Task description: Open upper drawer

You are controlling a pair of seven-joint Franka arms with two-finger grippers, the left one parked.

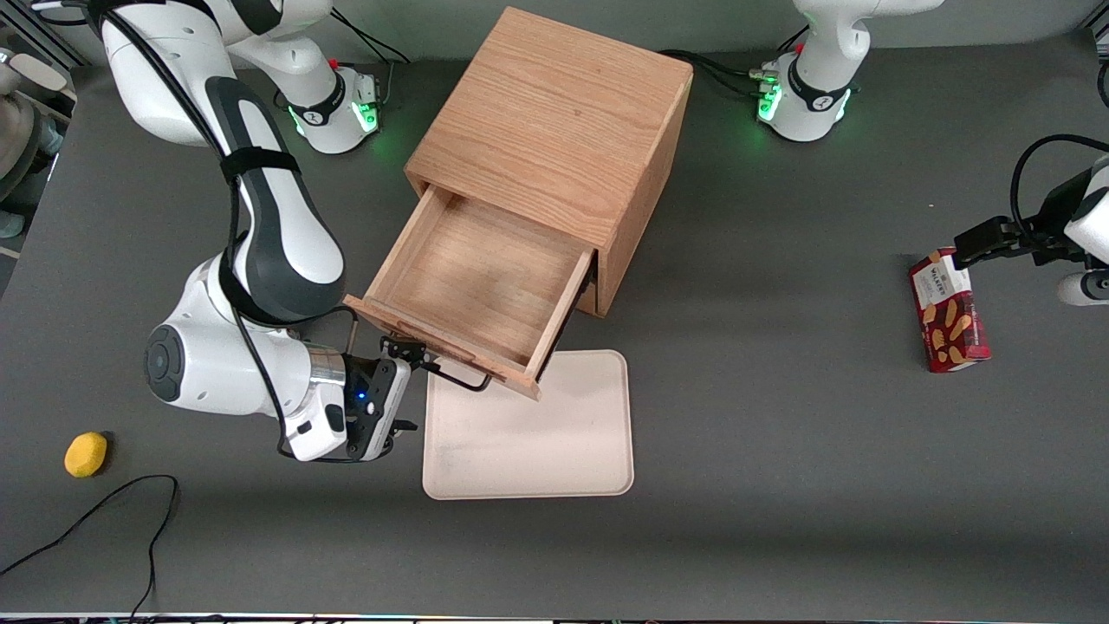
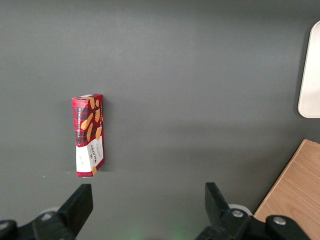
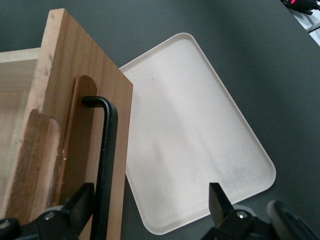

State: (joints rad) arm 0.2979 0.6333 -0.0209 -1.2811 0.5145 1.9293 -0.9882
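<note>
The upper drawer (image 1: 481,277) of the oak cabinet (image 1: 554,130) stands pulled far out, its inside bare. Its long black wire bar handle (image 1: 457,378) runs along the drawer front, which overhangs the cream tray (image 1: 537,433). My gripper (image 1: 407,387) is at the handle's end toward the working arm's side, open. In the right wrist view the gripper (image 3: 150,200) has its fingers wide apart; the handle (image 3: 107,165) passes just inside one finger (image 3: 82,197), and the drawer front (image 3: 52,65) shows its broad face at a slant. The lower drawer is hidden under the upper one.
The cream tray (image 3: 195,140) lies flat on the dark table, nearer the front camera than the cabinet. A red biscuit box (image 1: 949,312) lies toward the parked arm's end, also in the left wrist view (image 2: 89,135). A yellow ball (image 1: 86,454) and a black cable (image 1: 130,511) lie toward the working arm's end.
</note>
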